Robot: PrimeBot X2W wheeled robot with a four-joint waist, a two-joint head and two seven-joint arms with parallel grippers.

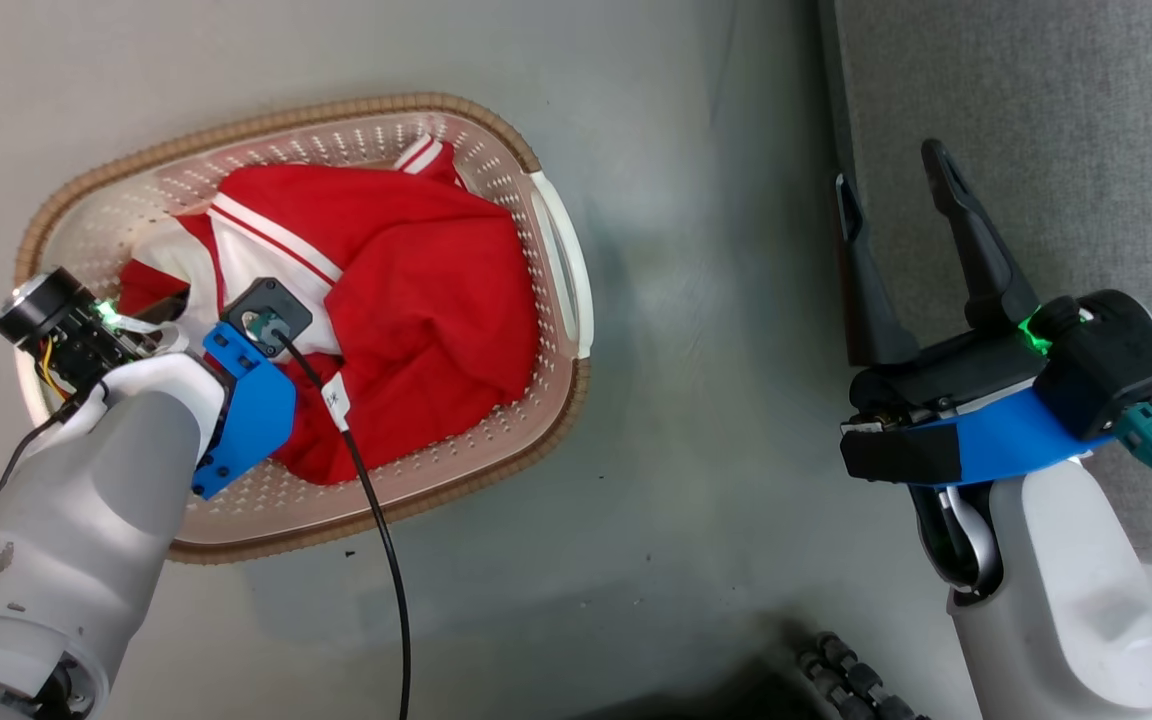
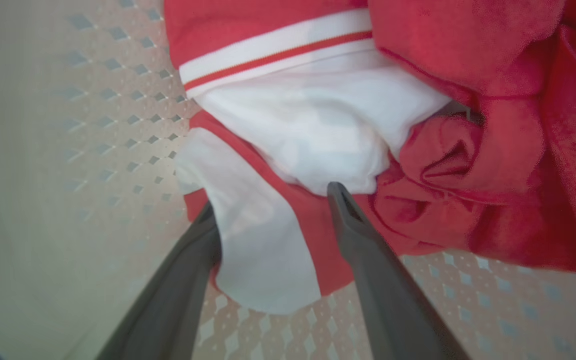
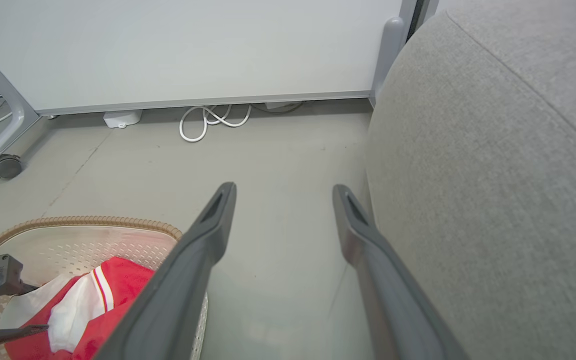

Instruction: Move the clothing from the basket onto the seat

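Observation:
The clothing (image 1: 416, 270), bright red with white panels and striped trim, lies bunched in the cream basket (image 1: 416, 103) on the floor at the left. My left arm (image 1: 126, 470) reaches down into the basket over the garment's left end. In the left wrist view my left gripper (image 2: 273, 200) is open, its fingers (image 2: 368, 260) straddling a white-and-red fold of the clothing (image 2: 318, 130); the other fingertip is hidden behind the cloth. My right gripper (image 1: 891, 170) stands open and empty beside the edge of the grey seat (image 1: 1066, 120), also open in its own view (image 3: 284, 190).
Bare grey floor (image 1: 706, 350) separates the basket from the seat (image 3: 493, 150). A pale wheeled partition panel (image 3: 193, 45) stands beyond, with a caster (image 3: 5, 166) and a white cable loop (image 3: 208, 120) at its foot. A black cable (image 1: 386, 560) hangs from my left wrist.

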